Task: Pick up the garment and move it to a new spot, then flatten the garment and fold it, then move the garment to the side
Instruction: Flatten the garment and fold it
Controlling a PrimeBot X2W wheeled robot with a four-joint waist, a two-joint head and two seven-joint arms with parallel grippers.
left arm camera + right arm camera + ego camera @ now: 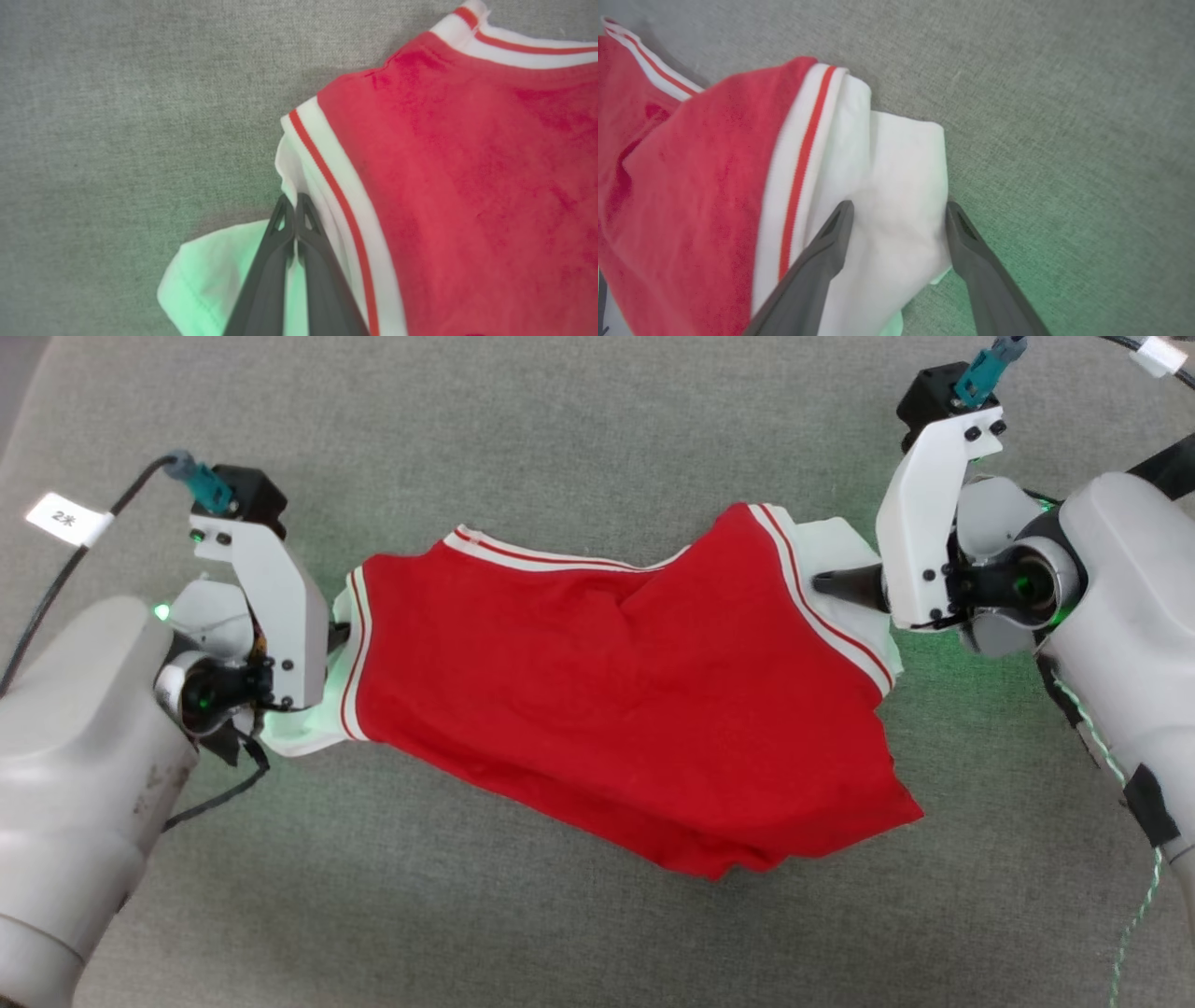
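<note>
While gripping one white sleeve (201, 270) in the shut left pincer (295, 205), close the wide-open, empty right pincer (899, 210) squarely on the opposite sleeve (896, 163) lying between its fingers (822, 261), possibly already touching cloth; then draw both sleeves apart evenly to flatten. Counted: one garment (635, 709), rumpled, mid-bench (560, 429), away from every edge; two sleeves; two pincers.

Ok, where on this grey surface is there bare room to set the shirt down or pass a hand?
Bare grey surface spreads above the garment and below its lower hem. Both ends are crowded: the left pincer is shut on one white sleeve, and the open right pincer straddles the other.
</note>
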